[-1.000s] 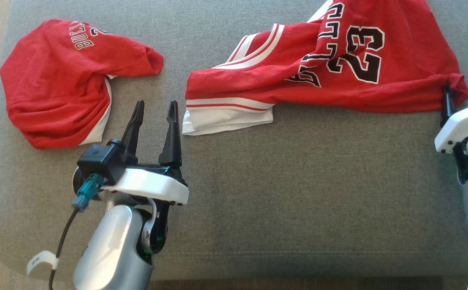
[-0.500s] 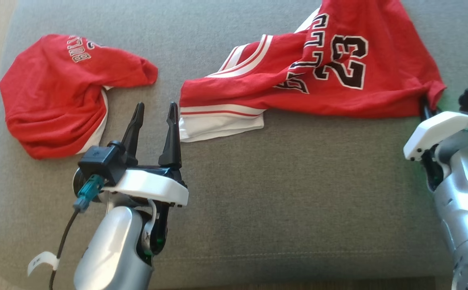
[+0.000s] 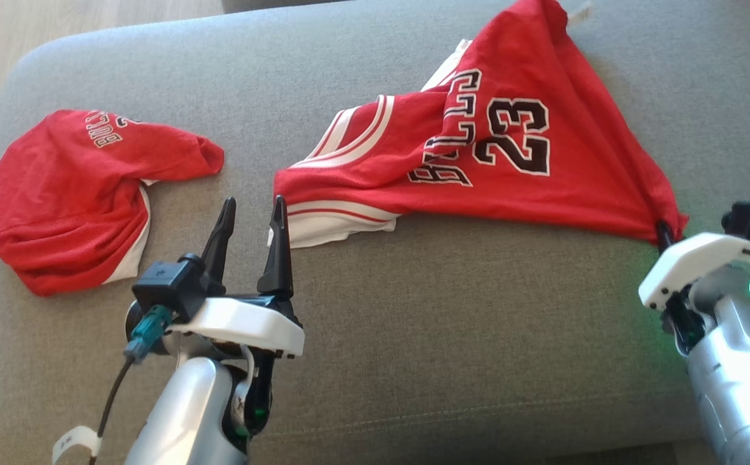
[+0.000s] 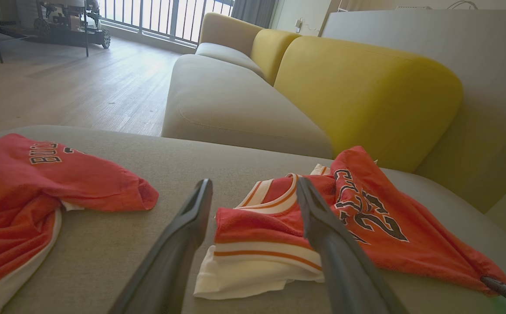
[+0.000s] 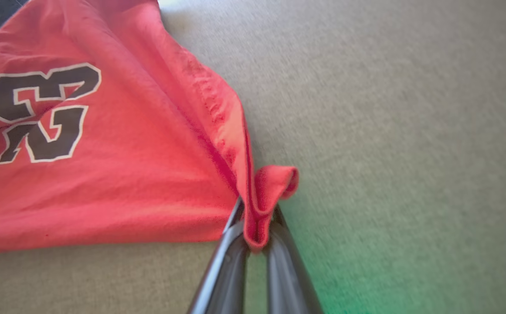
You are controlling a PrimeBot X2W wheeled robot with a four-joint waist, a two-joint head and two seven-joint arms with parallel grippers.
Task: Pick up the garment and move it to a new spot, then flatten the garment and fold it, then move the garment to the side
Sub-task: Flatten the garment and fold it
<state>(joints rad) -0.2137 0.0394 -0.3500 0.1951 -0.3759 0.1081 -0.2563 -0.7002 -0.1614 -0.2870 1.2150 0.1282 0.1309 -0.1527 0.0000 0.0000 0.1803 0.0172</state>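
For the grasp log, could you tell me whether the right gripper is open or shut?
Shut: the right gripper pinches a bunched corner of the number 23 jersey.

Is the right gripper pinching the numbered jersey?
Yes, the right gripper is shut on a bunched corner of the jersey.
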